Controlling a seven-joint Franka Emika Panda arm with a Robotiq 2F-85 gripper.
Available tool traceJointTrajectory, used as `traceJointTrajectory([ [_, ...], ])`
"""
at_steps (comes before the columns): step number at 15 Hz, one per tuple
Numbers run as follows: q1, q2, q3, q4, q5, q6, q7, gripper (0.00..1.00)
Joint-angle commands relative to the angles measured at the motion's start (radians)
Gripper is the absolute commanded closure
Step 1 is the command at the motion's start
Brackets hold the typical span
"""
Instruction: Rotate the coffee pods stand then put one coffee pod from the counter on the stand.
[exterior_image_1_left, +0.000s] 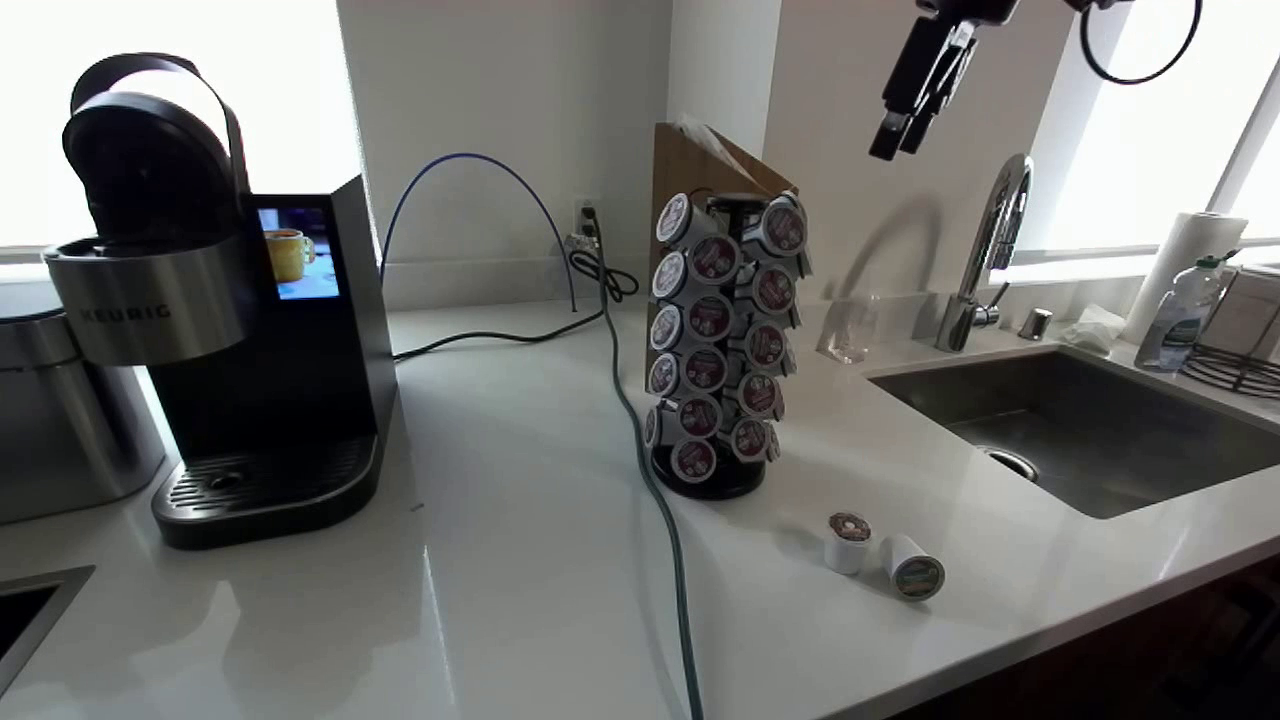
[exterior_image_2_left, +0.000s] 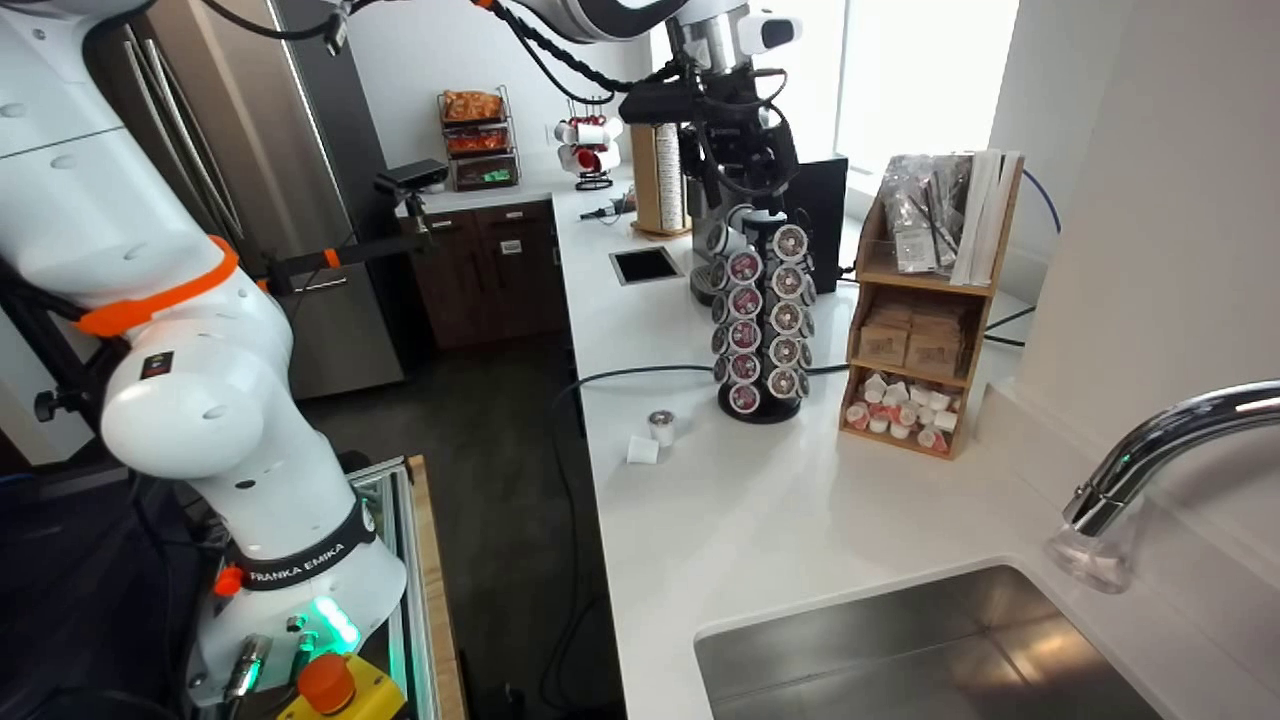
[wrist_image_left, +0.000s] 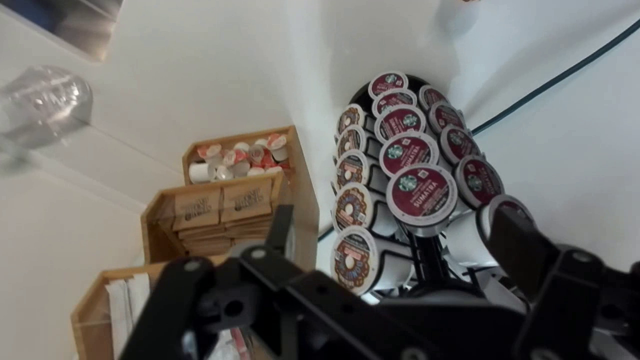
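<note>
The coffee pods stand, a tall black wire carousel full of pods, stands upright on the white counter (exterior_image_1_left: 530, 610). Its black base shows in both exterior views (exterior_image_1_left: 712, 484) (exterior_image_2_left: 762, 408), its post in the wrist view (wrist_image_left: 429, 259). The coffee pod (exterior_image_1_left: 847, 550), white with a brown top, stands upright on the counter in front of the stand; it also shows in an exterior view (exterior_image_2_left: 661, 430). My gripper (exterior_image_1_left: 898, 142) is raised higher than the stand's top. In the wrist view my gripper (wrist_image_left: 395, 220) is open and empty, fingers apart, with the stand's upper pods beyond them.
A second pod (exterior_image_1_left: 912, 568) lies on its side by the upright one. A wooden organizer (exterior_image_2_left: 905, 370) stands beside the stand. A green cable (exterior_image_1_left: 660, 500) crosses the counter. The coffee maker (exterior_image_1_left: 290, 380), the steel sink (exterior_image_1_left: 1060, 430) and the tap (exterior_image_1_left: 990, 250) are also there.
</note>
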Motion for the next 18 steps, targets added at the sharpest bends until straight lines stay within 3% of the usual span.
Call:
traceJointTrajectory([
  [1, 0.027, 0.078, 0.001, 0.074, 0.061, 0.047, -0.161, 0.26],
  [4, 0.035, 0.127, 0.015, 0.118, 0.089, 0.073, -0.249, 0.36],
  [10, 0.023, 0.185, 0.045, 0.162, 0.139, 0.161, -0.388, 0.85],
  [11, 0.021, 0.189, 0.047, 0.172, 0.174, 0.132, -0.416, 0.92],
  [12, 0.02, 0.17, 0.051, 0.149, 0.114, 0.138, -0.348, 1.0],
  [13, 0.018, 0.173, 0.053, 0.152, 0.118, 0.138, -0.355, 0.82],
  [15, 0.017, 0.173, 0.053, 0.152, 0.117, 0.138, -0.354, 0.98],
  [18, 0.017, 0.173, 0.053, 0.152, 0.117, 0.138, -0.353, 1.0],
])
